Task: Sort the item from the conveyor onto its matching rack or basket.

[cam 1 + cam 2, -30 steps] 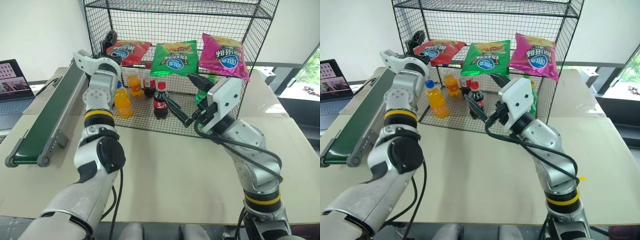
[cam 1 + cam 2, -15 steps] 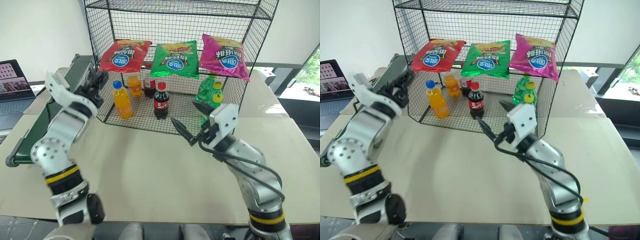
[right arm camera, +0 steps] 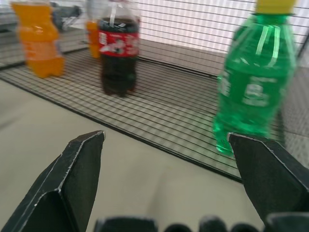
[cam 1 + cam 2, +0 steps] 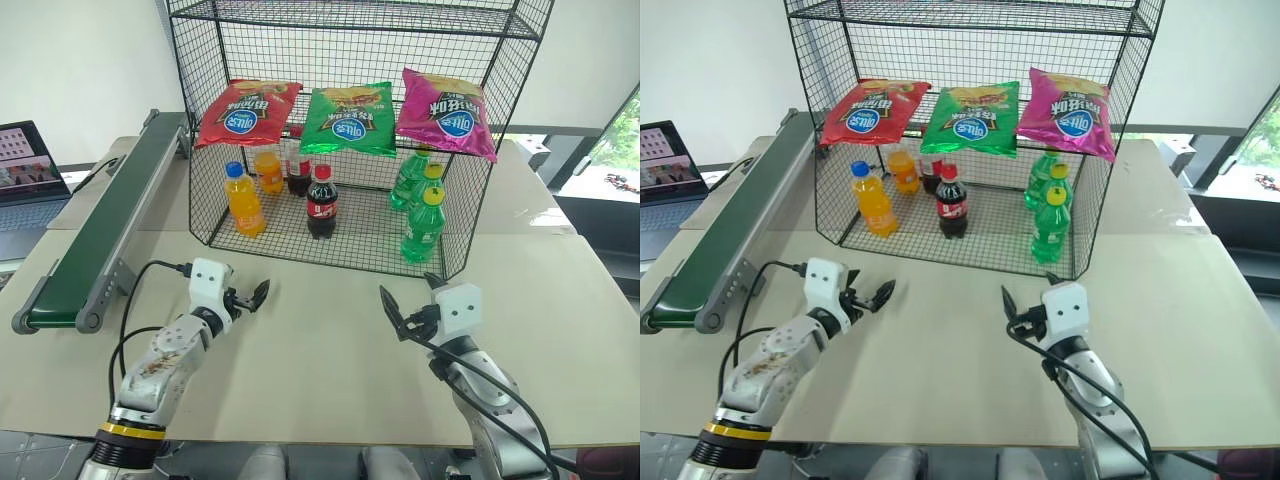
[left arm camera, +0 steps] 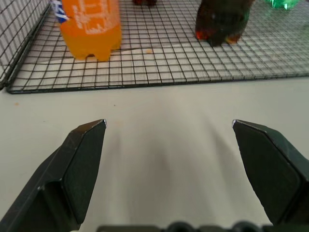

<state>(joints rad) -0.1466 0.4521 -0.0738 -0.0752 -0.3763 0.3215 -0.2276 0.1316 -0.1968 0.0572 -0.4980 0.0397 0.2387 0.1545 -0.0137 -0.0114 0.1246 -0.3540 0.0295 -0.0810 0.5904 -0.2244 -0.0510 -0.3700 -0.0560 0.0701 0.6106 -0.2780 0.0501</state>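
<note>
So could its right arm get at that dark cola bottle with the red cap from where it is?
Probably yes: the cola bottle stands near the wire rack's open front, and bare table lies between it and the open right end effector.

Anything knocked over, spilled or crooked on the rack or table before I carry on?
Nothing stands out. The red snack bag lies on the rack tier beside the green bag and magenta bag. The bottles below stand upright, and the conveyor belt is bare.

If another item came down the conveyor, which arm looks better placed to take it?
Left, probably. The left gripper hangs open over the table on the side of the conveyor; the right gripper, also open, sits across the table below the green bottles.
</note>
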